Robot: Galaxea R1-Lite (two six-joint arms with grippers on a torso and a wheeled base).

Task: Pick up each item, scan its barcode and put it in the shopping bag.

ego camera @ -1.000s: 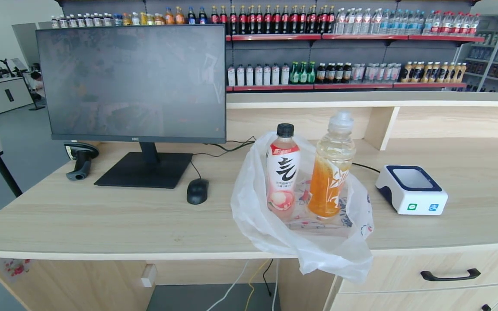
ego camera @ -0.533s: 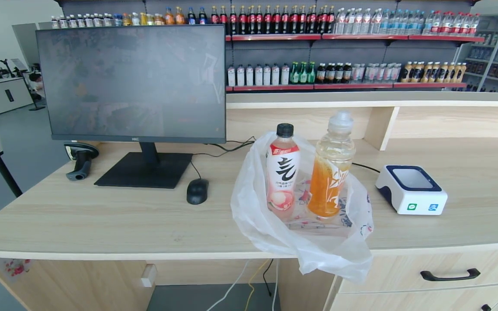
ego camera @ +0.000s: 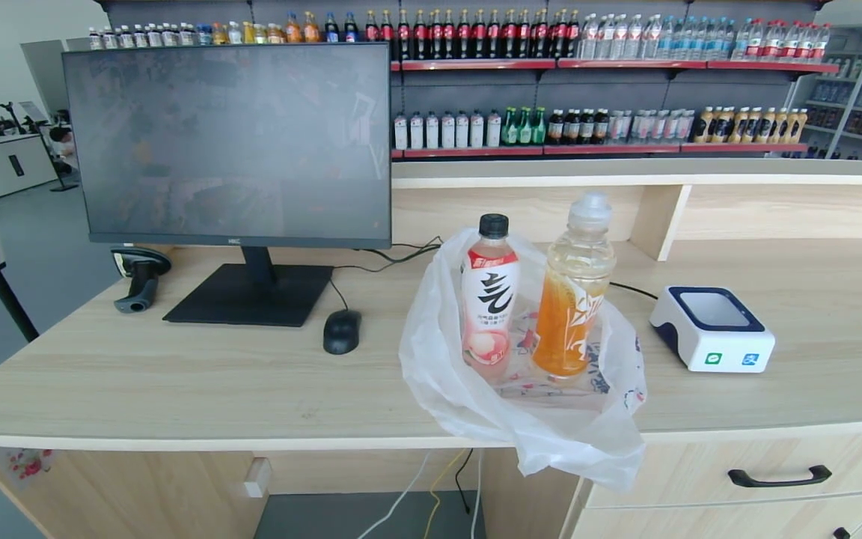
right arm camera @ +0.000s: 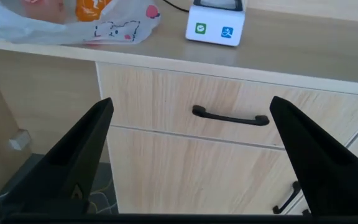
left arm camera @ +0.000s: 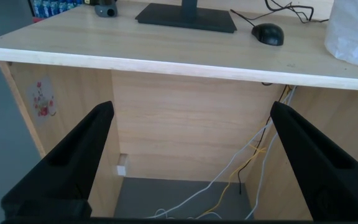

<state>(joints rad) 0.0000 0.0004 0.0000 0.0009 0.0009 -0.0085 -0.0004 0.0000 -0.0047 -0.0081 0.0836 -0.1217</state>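
Shopping bag (ego camera: pixel 468 408) sits open at the counter's (ego camera: pixel 176 382) front edge. You can count two bottles upright in it, side by side: one pink bottle (ego camera: pixel 489 299) with a black cap and one orange bottle (ego camera: pixel 573 303). One white scanner (ego camera: pixel 711 328) stands near its right side. Your left gripper (left arm camera: pixel 191 109) and right gripper (right arm camera: pixel 191 102) both gape wide and hold nothing, low before the counter front.

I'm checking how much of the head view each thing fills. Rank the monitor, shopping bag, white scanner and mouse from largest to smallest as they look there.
1. monitor
2. shopping bag
3. white scanner
4. mouse
The gaps are plain, so nearness to the camera does not blur the order.
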